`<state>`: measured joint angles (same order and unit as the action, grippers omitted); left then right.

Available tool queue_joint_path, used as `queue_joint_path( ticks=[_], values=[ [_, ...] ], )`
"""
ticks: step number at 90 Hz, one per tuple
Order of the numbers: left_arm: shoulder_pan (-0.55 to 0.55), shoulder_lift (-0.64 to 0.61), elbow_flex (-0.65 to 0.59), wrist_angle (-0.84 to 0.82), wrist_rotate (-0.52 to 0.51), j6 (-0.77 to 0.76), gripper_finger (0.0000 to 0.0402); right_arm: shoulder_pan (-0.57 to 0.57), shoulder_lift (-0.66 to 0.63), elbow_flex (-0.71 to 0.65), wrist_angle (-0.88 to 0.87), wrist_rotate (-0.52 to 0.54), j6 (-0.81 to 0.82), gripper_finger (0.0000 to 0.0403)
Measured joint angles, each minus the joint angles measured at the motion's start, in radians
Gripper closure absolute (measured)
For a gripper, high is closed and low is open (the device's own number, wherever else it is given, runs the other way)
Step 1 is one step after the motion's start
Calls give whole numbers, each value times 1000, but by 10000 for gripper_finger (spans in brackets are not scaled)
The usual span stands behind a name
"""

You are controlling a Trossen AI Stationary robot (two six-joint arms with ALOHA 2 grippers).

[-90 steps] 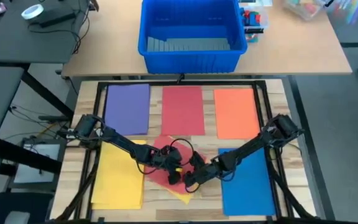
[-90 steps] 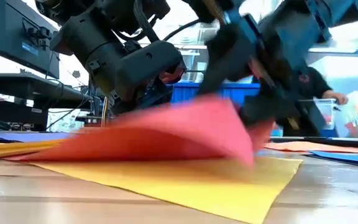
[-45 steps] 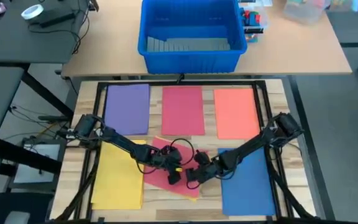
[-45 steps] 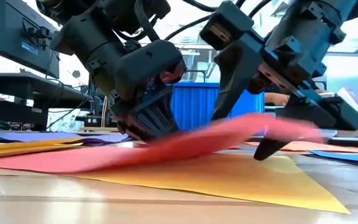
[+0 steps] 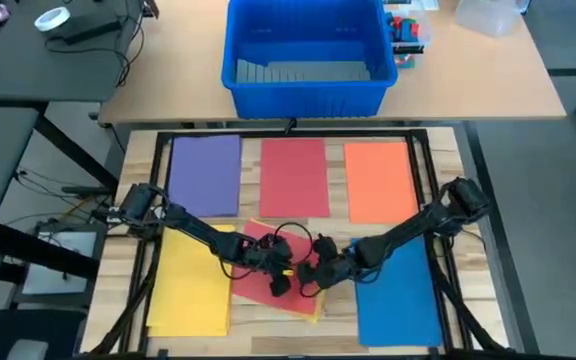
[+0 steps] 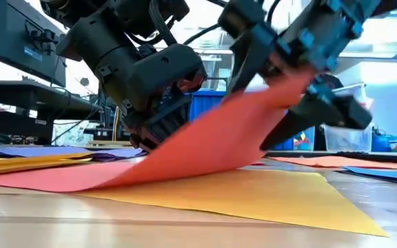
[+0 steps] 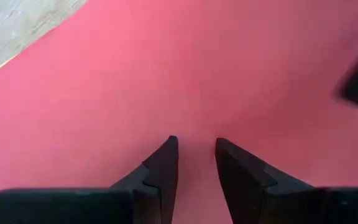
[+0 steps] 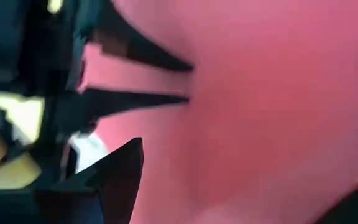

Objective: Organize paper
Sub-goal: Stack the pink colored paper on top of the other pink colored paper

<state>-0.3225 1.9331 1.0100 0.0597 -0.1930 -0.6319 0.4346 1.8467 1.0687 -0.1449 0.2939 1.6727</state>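
The loose red-pink sheet of paper lies skewed on the wooden worktop, on top of a loose yellow sheet, well in front of the big blue plastic bin and between the tidy yellow stack and the blue sheet. Nearer the bin, three flat sheets lie side by side: purple, red and orange.

The left end effector presses down on the red-pink sheet, its two dark fingers set a narrow gap apart with the tips resting on the paper. In the high view it sits at, on the sheet's middle.

The right end effector is closed on the red-pink sheet's edge on the side away from the yellow stack and holds that edge up off the worktop, so in the low view the paper slopes from the worktop up to the fingers. In the high view it is just beside the left one, at. The loose yellow sheet below lies flat.
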Motion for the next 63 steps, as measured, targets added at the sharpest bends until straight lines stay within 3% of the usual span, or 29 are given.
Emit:
queue_joint_path(
  ticks=[15, 33, 40, 52, 63],
  values=[
    [3, 0, 0, -1, 1, 0, 308, -12, 42, 1, 52, -45, -42, 188],
    [19, -68, -2, -32, 38, 80, 309, -15, 9, 0, -39, -98, -236, 378],
    [28, -139, 1, -89, 41, 127, 309, -27, -48, 1, -115, -138, -313, 390],
    [55, -304, 53, -327, 42, 210, 309, -87, -190, 1, -237, -164, -508, 401],
    [119, -458, 124, -588, 43, 283, 309, -222, -337, 3, -366, -207, -772, 402]
  ],
)
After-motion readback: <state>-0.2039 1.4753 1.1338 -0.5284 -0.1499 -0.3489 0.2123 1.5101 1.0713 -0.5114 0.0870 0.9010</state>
